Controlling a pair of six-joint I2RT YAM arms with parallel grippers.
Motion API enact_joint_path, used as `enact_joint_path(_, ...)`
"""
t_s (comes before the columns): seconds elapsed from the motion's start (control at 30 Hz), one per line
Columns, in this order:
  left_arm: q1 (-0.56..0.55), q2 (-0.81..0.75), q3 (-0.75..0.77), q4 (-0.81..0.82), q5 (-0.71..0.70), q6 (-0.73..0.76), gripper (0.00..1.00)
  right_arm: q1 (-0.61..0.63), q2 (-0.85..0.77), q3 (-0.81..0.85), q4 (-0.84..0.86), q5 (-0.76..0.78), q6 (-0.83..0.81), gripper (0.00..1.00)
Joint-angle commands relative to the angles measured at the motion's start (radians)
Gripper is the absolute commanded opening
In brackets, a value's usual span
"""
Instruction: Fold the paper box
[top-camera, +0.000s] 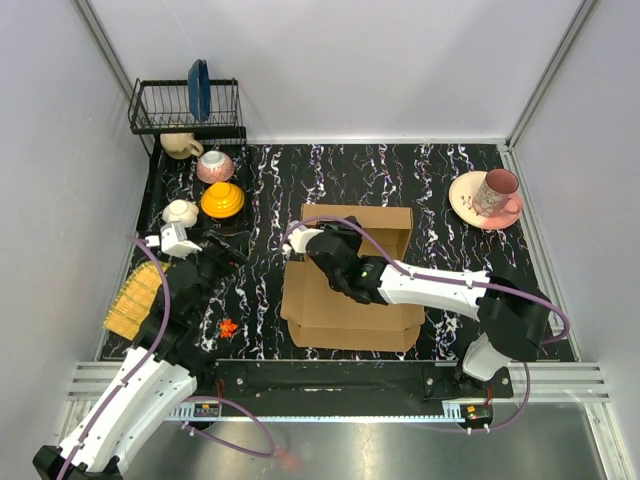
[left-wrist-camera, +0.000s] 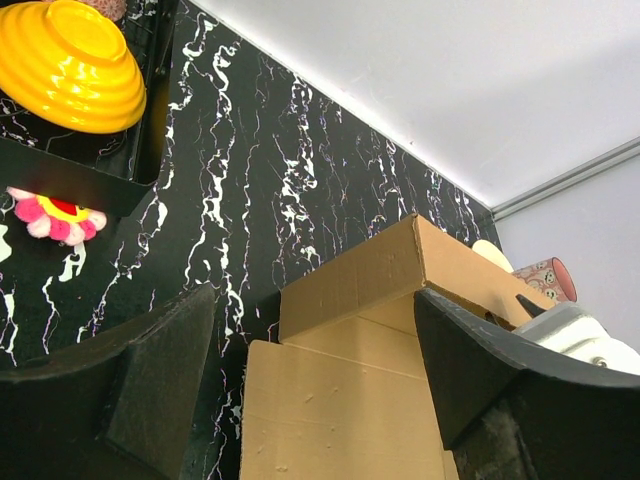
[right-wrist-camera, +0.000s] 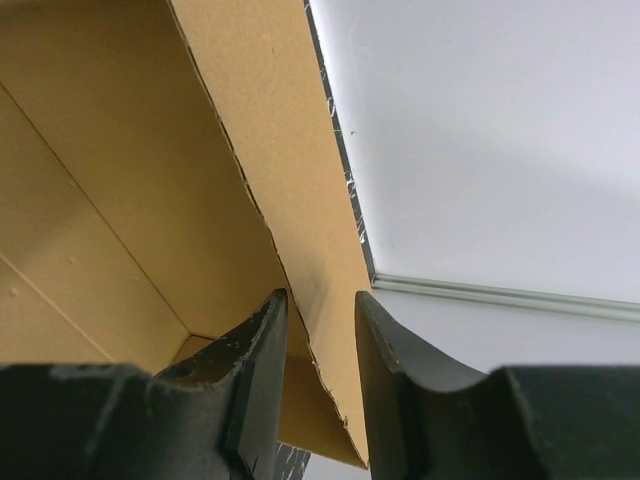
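The paper box (top-camera: 350, 300) is brown cardboard in the middle of the black marbled table, with its back wall standing up and its near part lying flat. My right gripper (top-camera: 315, 245) reaches to the middle of the box's back wall. In the right wrist view its jaws (right-wrist-camera: 320, 296) are closing on a raised flap of the box (right-wrist-camera: 120, 200). My left gripper (top-camera: 225, 255) is open and empty, just left of the box. In the left wrist view (left-wrist-camera: 312, 300) it faces the box's left side (left-wrist-camera: 350, 400) without touching it.
A dish rack (top-camera: 185, 105) with a blue plate (top-camera: 199, 88) stands at the back left. A beige mug (top-camera: 180, 145), a pink bowl (top-camera: 215, 165), a yellow bowl (top-camera: 222, 200) and a white cup (top-camera: 181, 212) are near it. A pink mug (top-camera: 497, 190) sits on a saucer (top-camera: 462, 195) at the back right. A yellow rack (top-camera: 135, 298) and a small orange item (top-camera: 228, 327) lie at the left.
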Motion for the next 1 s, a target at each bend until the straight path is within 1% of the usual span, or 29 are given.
enact_joint_path(0.0,0.003,0.010,-0.004,0.034,0.023,0.002,0.82,-0.016,-0.038,-0.012,0.023,-0.013,0.000,0.38)
enact_joint_path(0.03,0.003,0.012,-0.004,0.034,0.023,0.002,0.82,-0.019,-0.036,-0.015,0.023,-0.016,0.002,0.36)
enact_joint_path(0.13,0.003,0.007,-0.005,0.032,0.020,0.002,0.82,-0.027,-0.027,-0.009,0.016,-0.022,0.011,0.23)
enact_joint_path(0.17,0.003,0.006,-0.002,0.031,0.017,0.002,0.82,-0.028,-0.024,-0.006,0.013,-0.019,0.015,0.14)
enact_joint_path(0.23,0.003,0.000,0.007,0.024,0.010,0.007,0.82,-0.028,-0.016,0.010,0.008,-0.010,0.012,0.06)
enact_joint_path(0.4,0.003,-0.008,0.056,0.003,-0.032,0.048,0.82,-0.033,-0.009,0.023,0.010,0.001,-0.011,0.00)
enact_joint_path(0.43,0.003,-0.011,0.075,-0.003,-0.036,0.051,0.82,-0.033,-0.010,0.034,0.010,0.007,-0.009,0.00)
enact_joint_path(0.5,0.003,-0.019,0.095,-0.011,-0.061,0.062,0.82,-0.036,-0.013,0.068,-0.018,0.026,0.044,0.00)
enact_joint_path(0.53,0.003,-0.028,0.119,-0.020,-0.075,0.066,0.82,-0.051,-0.027,0.127,-0.068,0.027,0.079,0.00)
enact_joint_path(0.57,0.004,-0.033,0.133,-0.023,-0.105,0.080,0.82,-0.063,-0.036,0.166,-0.105,0.015,0.169,0.00)
enact_joint_path(0.6,0.003,-0.039,0.150,-0.023,-0.125,0.089,0.83,-0.083,-0.044,0.212,-0.201,0.003,0.225,0.00)
enact_joint_path(0.63,0.003,-0.048,0.189,-0.022,-0.145,0.100,0.83,-0.126,-0.058,0.318,-0.255,-0.032,0.285,0.00)
enact_joint_path(0.67,0.003,-0.051,0.213,-0.017,-0.177,0.127,0.83,-0.154,-0.064,0.373,-0.314,-0.057,0.398,0.00)
enact_joint_path(0.7,0.004,-0.051,0.236,-0.006,-0.193,0.143,0.83,-0.180,-0.077,0.422,-0.405,-0.081,0.447,0.00)
enact_joint_path(0.73,0.003,-0.050,0.286,0.001,-0.203,0.157,0.83,-0.207,-0.087,0.503,-0.437,-0.142,0.491,0.00)
enact_joint_path(0.77,0.004,-0.045,0.312,0.007,-0.219,0.189,0.84,-0.267,-0.094,0.538,-0.464,-0.172,0.559,0.00)
enact_joint_path(0.8,0.004,-0.040,0.337,0.014,-0.223,0.201,0.84,-0.296,-0.110,0.569,-0.518,-0.197,0.593,0.00)
enact_joint_path(0.83,0.003,-0.031,0.380,0.015,-0.227,0.209,0.84,-0.332,-0.113,0.633,-0.555,-0.258,0.638,0.00)
enact_joint_path(0.87,0.004,-0.028,0.397,0.020,-0.227,0.221,0.85,-0.402,-0.117,0.664,-0.594,-0.296,0.734,0.00)
enact_joint_path(0.9,0.004,-0.025,0.412,0.018,-0.222,0.223,0.85,-0.450,-0.121,0.689,-0.665,-0.331,0.793,0.00)
enact_joint_path(0.93,0.003,-0.022,0.433,0.020,-0.220,0.223,0.85,-0.497,-0.134,0.707,-0.693,-0.429,0.855,0.00)
enact_joint_path(0.97,0.003,-0.022,0.438,0.020,-0.213,0.217,0.85,-0.543,-0.147,0.700,-0.713,-0.494,1.006,0.00)
